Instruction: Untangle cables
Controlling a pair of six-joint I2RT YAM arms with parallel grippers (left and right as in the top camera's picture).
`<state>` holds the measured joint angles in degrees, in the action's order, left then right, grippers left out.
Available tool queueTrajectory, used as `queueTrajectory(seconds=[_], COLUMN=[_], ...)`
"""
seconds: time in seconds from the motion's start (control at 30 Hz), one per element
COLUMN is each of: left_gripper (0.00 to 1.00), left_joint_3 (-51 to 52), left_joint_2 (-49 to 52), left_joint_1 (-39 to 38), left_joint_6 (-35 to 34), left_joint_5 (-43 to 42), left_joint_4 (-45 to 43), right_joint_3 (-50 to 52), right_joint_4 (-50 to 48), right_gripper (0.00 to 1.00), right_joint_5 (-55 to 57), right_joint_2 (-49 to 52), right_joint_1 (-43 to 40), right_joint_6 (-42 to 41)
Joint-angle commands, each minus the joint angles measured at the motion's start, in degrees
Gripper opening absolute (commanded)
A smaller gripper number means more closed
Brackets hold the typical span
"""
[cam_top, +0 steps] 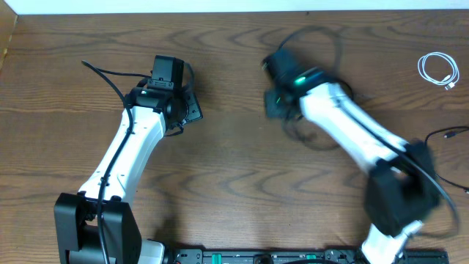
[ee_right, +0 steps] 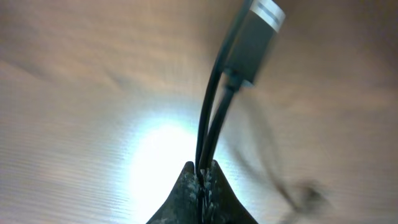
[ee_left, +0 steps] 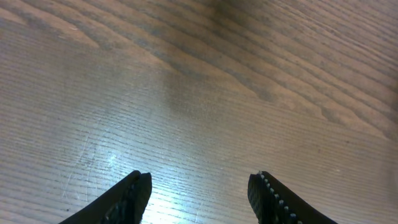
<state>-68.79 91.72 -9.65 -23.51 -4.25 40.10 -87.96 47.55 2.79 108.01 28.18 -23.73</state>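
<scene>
Right at your right gripper (ee_right: 202, 171): the fingers are pinched fully together on the black cable (ee_right: 211, 118), and you've got two strands of it side by side in the bite. From the fingertips both strands climb towards 12 o'clock in the wrist view, leaning a touch to 1. That's the long axis, 6 to 1, and the plug (ee_right: 258, 34) sits at the top, its metal tip aimed at about 1 o'clock, away from the fingers. The picture is smeared, so take the plug's tilt loosely.

Now your left gripper (ee_left: 199, 186): fingers roughly half apart with nothing between them, only bare table (ee_left: 186, 81) ahead.

Out to the overhead view: the right arm is the one on the cable. The left gripper sits well apart from it, out at 9 o'clock. The right arm's own wire loops round the right wrist at 12 to 1 o'clock, and slack from the black cable trails under the arm at about 5.

Farthest off, the white cable (cam_top: 438, 70) lies coiled on its own out at 3 o'clock, well clear of the black. Your next pull likely turns on that 1 o'clock plug end.
</scene>
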Motion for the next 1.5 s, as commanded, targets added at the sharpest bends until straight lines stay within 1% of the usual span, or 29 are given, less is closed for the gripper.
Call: queueTrajectory(seconds=[0.0,0.13,0.3,0.5,0.57,0.67,0.8,0.87,1.0,1.13,1.3,1.47], left_gripper=[0.56,0.56,0.56,0.56,0.56,0.56,0.56,0.56,0.56,0.56,0.56,0.56], left_joint_3=[0.3,0.3,0.3,0.3,0.3,0.3,0.3,0.3,0.3,0.3,0.3,0.3], left_joint_2=[0.5,0.5,0.5,0.5,0.5,0.5,0.5,0.5,0.5,0.5,0.5,0.5], left_joint_1=[0.1,0.1,0.1,0.1,0.1,0.1,0.1,0.1,0.1,0.1,0.1,0.1], left_joint_6=[1.0,1.0,1.0,1.0,1.0,1.0,1.0,1.0,1.0,1.0,1.0,1.0], left_joint_5=[0.9,0.9,0.9,0.9,0.9,0.9,0.9,0.9,0.9,0.9,0.9,0.9], left_joint_4=[0.2,0.2,0.2,0.2,0.2,0.2,0.2,0.1,0.1,0.1,0.1,0.1], right_joint_3=[-5.9,-8.8,-9.0,-9.0,-9.0,-9.0,-8.9,-8.8,-8.8,-8.8,-8.8,-8.8], right_joint_4=[0.0,-2.0,-5.8,-8.4,-7.8,-6.3,-3.4,-1.4,2.7,7.8,12.6,14.7], right_gripper=[0.01,0.01,0.01,0.01,0.01,0.01,0.01,0.01,0.01,0.01,0.01,0.01], right_joint_5=[0.1,1.9,7.4,6.5,4.6,2.9,2.7,0.9,-8.4,-12.5,-12.1,-9.5], right_joint_2=[-9.7,-17.2,-23.0,-24.3,-24.3,-24.3,-23.7,-22.8,-18.9,-13.1,-4.5,3.5], right_joint_1=[-4.7,-11.6,-20.5,-32.0,-34.7,-36.4,-36.3,-36.0,-33.7,-29.3,-22.4,-16.1], right_joint_6=[5.6,8.8,9.3,10.7,10.7,10.7,10.7,11.1,18.1,25.2,31.2,31.7])
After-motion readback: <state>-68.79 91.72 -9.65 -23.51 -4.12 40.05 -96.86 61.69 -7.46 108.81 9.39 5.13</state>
